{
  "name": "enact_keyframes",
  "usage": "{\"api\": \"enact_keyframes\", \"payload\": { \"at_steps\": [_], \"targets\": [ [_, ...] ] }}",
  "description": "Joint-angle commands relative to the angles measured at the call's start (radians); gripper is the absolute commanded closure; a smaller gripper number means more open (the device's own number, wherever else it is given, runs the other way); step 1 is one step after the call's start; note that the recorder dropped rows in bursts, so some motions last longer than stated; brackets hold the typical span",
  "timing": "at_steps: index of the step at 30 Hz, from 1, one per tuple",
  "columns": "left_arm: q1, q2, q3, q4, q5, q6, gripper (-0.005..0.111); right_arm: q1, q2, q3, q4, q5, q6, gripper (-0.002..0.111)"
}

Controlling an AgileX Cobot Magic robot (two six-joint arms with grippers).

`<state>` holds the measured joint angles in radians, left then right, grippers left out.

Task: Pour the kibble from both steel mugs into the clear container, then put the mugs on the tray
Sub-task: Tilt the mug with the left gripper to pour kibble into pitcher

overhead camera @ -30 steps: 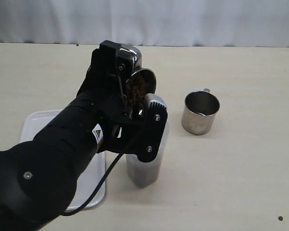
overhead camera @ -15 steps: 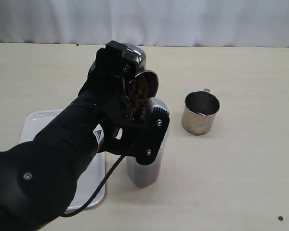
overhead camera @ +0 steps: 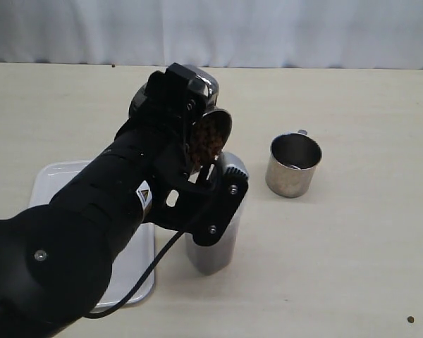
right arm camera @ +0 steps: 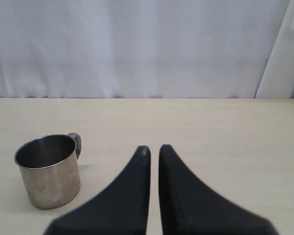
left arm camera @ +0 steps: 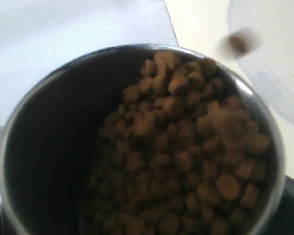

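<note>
My left gripper (overhead camera: 213, 134) is shut on a steel mug (overhead camera: 210, 121), one finger on each side. The mug lies tipped on its side, mouth just above the clear container (overhead camera: 215, 250). Kibble (overhead camera: 206, 141) is heaped at the lip. In the left wrist view the kibble (left arm camera: 186, 161) lies in the right part of the mug (left arm camera: 34, 112), and one blurred pellet (left arm camera: 240, 43) is in the air over the container's pale rim (left arm camera: 274, 83). The second steel mug (overhead camera: 293, 165) stands upright on the right, also seen from the right wrist (right arm camera: 49, 171). My right gripper (right arm camera: 154, 149) is shut and holds nothing. The white tray (overhead camera: 46, 186) lies at the left.
My left arm covers most of the tray and the container's upper part. One stray pellet (overhead camera: 409, 320) lies on the beige table near the front right corner. A white curtain (overhead camera: 268, 28) closes off the back.
The left gripper has tipped the mug further and shifted it slightly right over the container. The kibble has slid toward the lip. The right gripper and the other mug have not moved.
</note>
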<state>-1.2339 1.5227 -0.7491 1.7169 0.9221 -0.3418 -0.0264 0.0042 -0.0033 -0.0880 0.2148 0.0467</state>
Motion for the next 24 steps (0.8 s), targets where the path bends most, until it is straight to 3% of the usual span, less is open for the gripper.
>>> {"api": "enact_keyframes", "payload": {
  "at_steps": [1, 24],
  "targets": [
    [0.003, -0.005, -0.013, 0.028, 0.018, 0.056, 0.107, -0.005, -0.004, 0.003, 0.003, -0.003, -0.006, 0.103],
    [0.003, -0.005, -0.033, 0.028, 0.008, 0.195, 0.107, -0.005, -0.004, 0.003, 0.003, -0.003, -0.006, 0.103]
  ]
}}
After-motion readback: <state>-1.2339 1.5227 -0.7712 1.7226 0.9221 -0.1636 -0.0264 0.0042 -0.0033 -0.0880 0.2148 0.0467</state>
